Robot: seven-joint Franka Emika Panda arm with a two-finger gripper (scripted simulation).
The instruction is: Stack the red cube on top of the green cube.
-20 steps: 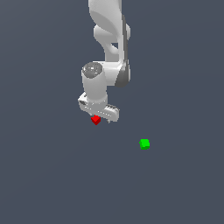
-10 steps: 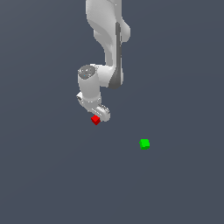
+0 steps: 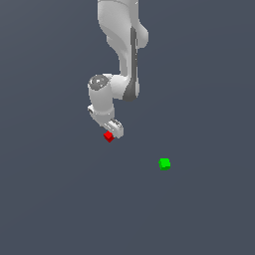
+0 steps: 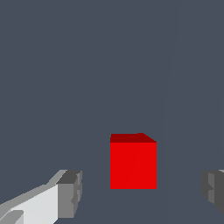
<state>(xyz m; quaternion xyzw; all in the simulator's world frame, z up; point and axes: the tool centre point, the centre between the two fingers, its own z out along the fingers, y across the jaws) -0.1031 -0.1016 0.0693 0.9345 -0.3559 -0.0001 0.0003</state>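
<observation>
Where the exterior view spreads a flat, unmarked slate-grey counter (image 3: pixel 60 209) from edge to edge, no walls, seams or other room features show. Toward the exterior view's left of centre, the white arm (image 3: pixel 122 45) reaches down and its pincer (image 3: pixel 113 130) sits right at the red cube (image 3: pixel 108 136). In the wrist view, that cube (image 4: pixel 133 162) rests on the grey surface between the two grey fingertips (image 4: pixel 70 193), with clear gaps on both sides, so the pincer (image 4: pixel 142 192) is released and touches nothing. Farther to the exterior view's right and lower in the frame, the green cube (image 3: pixel 165 163) lies alone, well apart from the red one.
</observation>
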